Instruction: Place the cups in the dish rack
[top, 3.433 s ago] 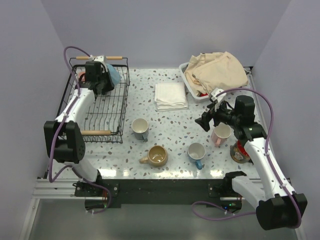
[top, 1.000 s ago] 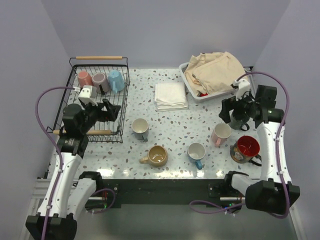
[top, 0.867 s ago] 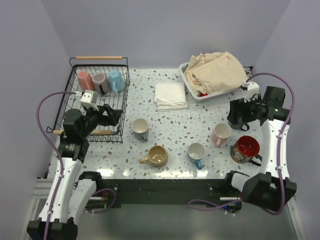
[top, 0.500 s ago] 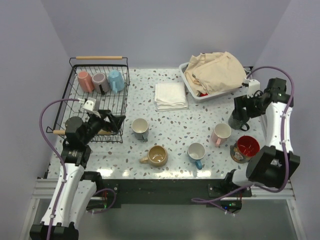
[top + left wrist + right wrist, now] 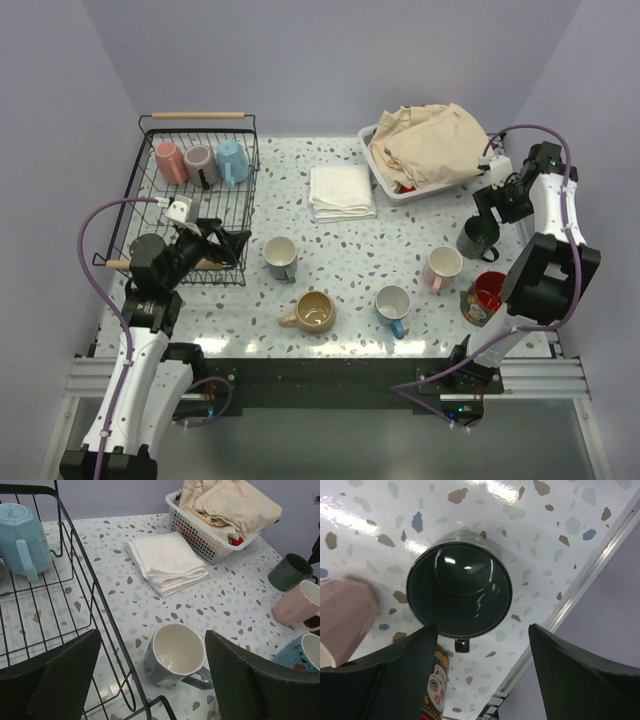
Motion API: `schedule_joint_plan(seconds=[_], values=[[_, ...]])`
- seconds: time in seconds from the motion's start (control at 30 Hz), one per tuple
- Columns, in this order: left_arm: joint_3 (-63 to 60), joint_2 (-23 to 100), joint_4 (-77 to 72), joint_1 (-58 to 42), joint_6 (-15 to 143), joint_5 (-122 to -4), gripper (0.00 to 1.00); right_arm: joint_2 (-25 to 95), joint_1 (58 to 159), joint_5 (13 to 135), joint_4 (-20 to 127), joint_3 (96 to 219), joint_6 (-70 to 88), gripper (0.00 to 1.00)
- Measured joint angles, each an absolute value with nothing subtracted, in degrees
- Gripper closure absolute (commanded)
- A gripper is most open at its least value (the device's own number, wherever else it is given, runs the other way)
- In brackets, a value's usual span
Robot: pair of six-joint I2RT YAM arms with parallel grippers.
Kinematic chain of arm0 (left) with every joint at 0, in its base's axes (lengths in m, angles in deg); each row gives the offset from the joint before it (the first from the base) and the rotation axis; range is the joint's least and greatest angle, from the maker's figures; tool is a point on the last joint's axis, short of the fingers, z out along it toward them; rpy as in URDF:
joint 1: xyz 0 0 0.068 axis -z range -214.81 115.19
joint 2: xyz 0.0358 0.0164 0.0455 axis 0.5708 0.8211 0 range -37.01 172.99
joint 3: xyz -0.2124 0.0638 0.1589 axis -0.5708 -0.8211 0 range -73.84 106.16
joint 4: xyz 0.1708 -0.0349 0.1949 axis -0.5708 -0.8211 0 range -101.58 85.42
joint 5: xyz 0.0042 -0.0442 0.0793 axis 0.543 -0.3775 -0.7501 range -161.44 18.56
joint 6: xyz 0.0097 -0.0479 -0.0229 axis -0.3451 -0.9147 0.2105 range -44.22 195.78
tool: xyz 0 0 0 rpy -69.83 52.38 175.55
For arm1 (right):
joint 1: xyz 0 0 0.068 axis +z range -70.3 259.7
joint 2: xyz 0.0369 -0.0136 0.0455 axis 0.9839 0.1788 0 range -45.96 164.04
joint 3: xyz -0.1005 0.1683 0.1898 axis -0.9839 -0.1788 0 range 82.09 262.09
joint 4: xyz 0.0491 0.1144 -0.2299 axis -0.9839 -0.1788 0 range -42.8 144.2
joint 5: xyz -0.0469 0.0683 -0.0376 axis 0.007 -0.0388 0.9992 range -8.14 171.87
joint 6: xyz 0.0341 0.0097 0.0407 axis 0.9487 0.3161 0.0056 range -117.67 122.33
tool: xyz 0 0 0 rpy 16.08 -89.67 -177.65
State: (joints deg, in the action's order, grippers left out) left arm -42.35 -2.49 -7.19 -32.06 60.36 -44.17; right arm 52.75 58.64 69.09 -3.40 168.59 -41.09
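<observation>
lavender walls (image 5: 330, 60), speckled terrazzo tabletop (image 5: 340, 250)

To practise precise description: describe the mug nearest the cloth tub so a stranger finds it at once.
Find the white tub of beige cloth at the far right of the table. On its near side, by the right edge, stands the dark green mug, upright. Unlike the pale pink mug beside it, it is dark inside and out.

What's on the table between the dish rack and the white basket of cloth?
A folded white towel lies between the dish rack and the basket, clearest in the top view.
</observation>
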Motion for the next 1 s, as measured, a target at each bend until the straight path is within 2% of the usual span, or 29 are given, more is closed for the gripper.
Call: schedule_joint_plan(seconds=[0.2,0.37,0.47,0.5,0.57,0.6,0.63,0.8,1.0], values=[[-42.35,-2.45,-7.19,-32.06,60.36,-44.17,0.10,58.79,58.36,71.69,1.19,169.29,-38.16,0.33],[-42.35,-2.18,-7.19,-32.06,60.36,-44.13,0.10,62.33,58.36,70.75,4.07,169.29,-36.65,0.45],[-42.35,-1.92,-7.17,-32.06,60.36,-44.13,0.10,64.32,58.36,69.42,4.60,169.99,-36.09,0.62],[-42.35,-1.88,-7.19,-32.06,60.36,-44.11,0.10,64.93,58.36,69.05,4.71,170.30,-36.22,0.73],[-42.35,-1.88,-7.19,-32.06,60.36,-44.00,0.10,66.24,58.36,68.22,4.77,170.69,-35.91,0.85],[-42.35,-1.88,-7.17,-32.06,60.36,-43.87,0.10,66.44,58.36,68.08,4.88,170.69,-36.20,0.97],[-42.35,-1.88,-7.17,-32.06,60.36,-43.71,0.10,66.50,58.36,68.13,4.99,170.69,-36.24,1.00],[-42.35,-1.79,-6.90,-32.06,60.36,-43.19,0.10,64.51,58.27,66.69,8.77,167.65,-35.10,1.00],[-42.35,-1.38,-5.68,-32.06,60.14,-41.55,0.09,54.04,58.27,65.44,12.01,160.02,-30.69,1.00]])
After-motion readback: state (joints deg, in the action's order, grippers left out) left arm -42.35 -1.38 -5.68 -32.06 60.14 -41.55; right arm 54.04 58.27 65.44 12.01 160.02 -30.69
